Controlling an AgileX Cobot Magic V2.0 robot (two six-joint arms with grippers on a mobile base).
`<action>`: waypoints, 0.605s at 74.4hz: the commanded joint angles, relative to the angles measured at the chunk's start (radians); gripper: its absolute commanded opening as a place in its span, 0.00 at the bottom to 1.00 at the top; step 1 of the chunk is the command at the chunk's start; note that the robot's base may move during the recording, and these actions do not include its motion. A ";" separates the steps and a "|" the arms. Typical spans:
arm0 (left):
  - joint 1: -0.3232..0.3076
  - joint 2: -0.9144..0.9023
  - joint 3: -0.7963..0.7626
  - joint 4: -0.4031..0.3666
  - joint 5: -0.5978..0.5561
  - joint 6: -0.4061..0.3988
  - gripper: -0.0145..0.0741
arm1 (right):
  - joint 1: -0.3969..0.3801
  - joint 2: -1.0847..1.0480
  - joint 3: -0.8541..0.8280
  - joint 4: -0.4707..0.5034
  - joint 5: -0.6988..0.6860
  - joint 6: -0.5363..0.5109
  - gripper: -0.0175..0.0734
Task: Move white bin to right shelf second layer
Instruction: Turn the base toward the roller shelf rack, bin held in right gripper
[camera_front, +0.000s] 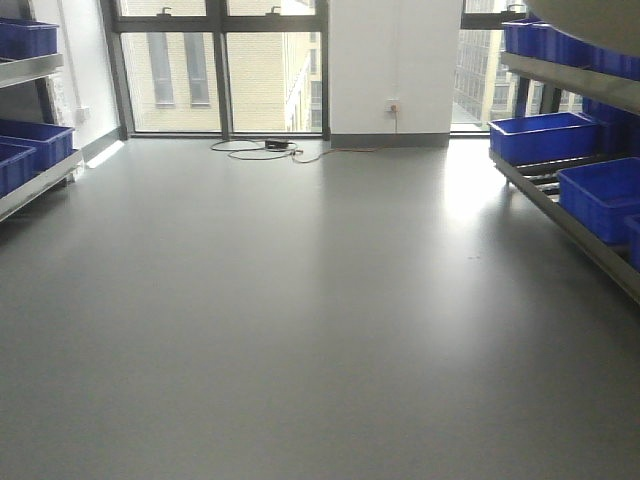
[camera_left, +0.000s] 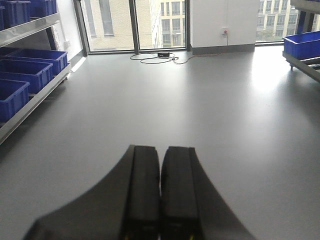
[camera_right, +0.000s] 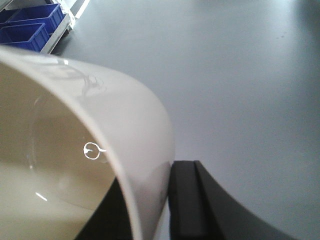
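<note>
The white bin (camera_right: 115, 100) fills the left of the right wrist view, glossy and cream inside. My right gripper (camera_right: 156, 175) is shut on the white bin's wall, one finger inside and one black finger (camera_right: 186, 200) outside. The bin hangs above the grey floor, and its rounded underside (camera_front: 592, 22) shows at the top right of the front view. The right shelf second layer (camera_front: 545, 180) shows roller lanes between blue crates, well ahead and to the right. My left gripper (camera_left: 161, 150) is shut on nothing, over bare floor.
Blue crates (camera_front: 542, 136) sit on the right rack, with more on its upper level (camera_front: 545, 42). A left rack (camera_front: 30, 150) also carries blue crates. Cables and a box (camera_front: 275, 146) lie by the far windows. Grey floor (camera_front: 300, 300) spreads between the racks.
</note>
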 joint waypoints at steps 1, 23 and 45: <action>-0.003 -0.014 0.037 0.000 -0.087 -0.005 0.26 | -0.006 -0.007 -0.034 0.019 -0.091 -0.001 0.25; -0.003 -0.014 0.037 0.000 -0.087 -0.005 0.26 | -0.006 -0.007 -0.034 0.019 -0.091 -0.001 0.25; -0.003 -0.014 0.037 0.000 -0.087 -0.005 0.26 | -0.006 -0.006 -0.034 0.019 -0.091 -0.001 0.25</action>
